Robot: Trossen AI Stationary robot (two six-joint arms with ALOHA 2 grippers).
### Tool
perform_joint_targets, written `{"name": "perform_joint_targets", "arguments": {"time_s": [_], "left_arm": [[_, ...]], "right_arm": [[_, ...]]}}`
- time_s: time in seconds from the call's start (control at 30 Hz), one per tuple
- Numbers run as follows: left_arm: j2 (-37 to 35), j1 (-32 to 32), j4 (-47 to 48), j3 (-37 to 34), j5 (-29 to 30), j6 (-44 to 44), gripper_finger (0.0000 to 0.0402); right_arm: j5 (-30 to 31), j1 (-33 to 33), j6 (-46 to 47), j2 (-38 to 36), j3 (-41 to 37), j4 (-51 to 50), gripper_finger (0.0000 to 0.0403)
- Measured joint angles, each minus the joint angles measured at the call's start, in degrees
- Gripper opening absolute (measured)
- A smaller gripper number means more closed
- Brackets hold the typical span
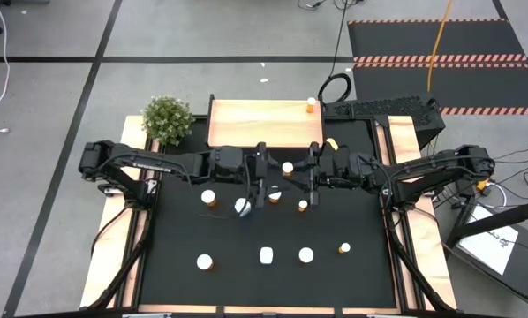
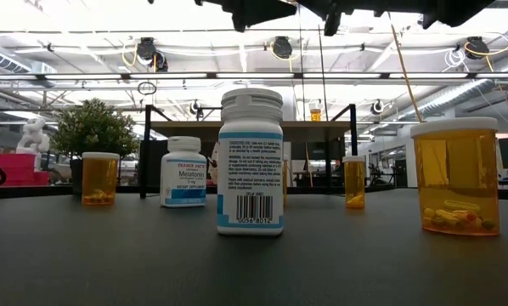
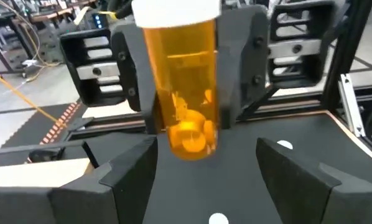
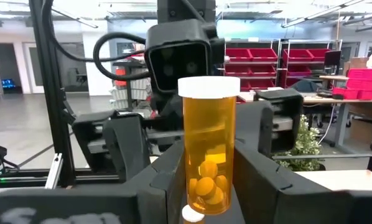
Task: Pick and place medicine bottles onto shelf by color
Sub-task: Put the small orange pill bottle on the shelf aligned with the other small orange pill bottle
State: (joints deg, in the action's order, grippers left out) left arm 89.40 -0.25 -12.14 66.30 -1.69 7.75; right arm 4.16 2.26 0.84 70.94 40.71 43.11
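My right gripper is shut on an orange medicine bottle with a white cap, held in the air over the middle of the black mat, just in front of the shelf. My left gripper faces it from the left. It is open, and its fingers stand on either side of the bottle without touching it. One small orange bottle stands on the shelf's far right corner. Several other orange and white bottles stand upright on the mat, among them a white one. My right gripper pinches the orange body of the bottle between its two fingers, below the white cap. The fingers come level from the table's right side. The bottle stands upright, cap up, with its bottom lifted clear of the mat.
A potted plant stands at the shelf's left end. Bottles on the mat lie close below the grippers and along the near side. Pale wooden rails flank the mat.
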Motion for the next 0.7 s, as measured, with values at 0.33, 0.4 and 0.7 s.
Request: {"name": "perform_joint_targets", "arguments": {"time_s": [0.33, 0.4, 0.7], "left_arm": [[0.5, 0.2, -3.1, 0.0, -1.4, -1.0, 0.0249], [0.5, 0.3, -3.2, 0.0, -1.3, -1.3, 0.0232], [0.5, 0.3, -3.2, 0.0, -1.1, -2.3, 0.0163]], "right_arm": [[-1.6, 0.0, -0.4, 0.0, 0.0, -0.1, 0.0114], [-1.6, 0.0, -0.7, 0.0, 0.0, -0.1, 0.0114], [-1.7, 0.0, -1.5, 0.0, 0.0, -0.1, 0.0114]]}}
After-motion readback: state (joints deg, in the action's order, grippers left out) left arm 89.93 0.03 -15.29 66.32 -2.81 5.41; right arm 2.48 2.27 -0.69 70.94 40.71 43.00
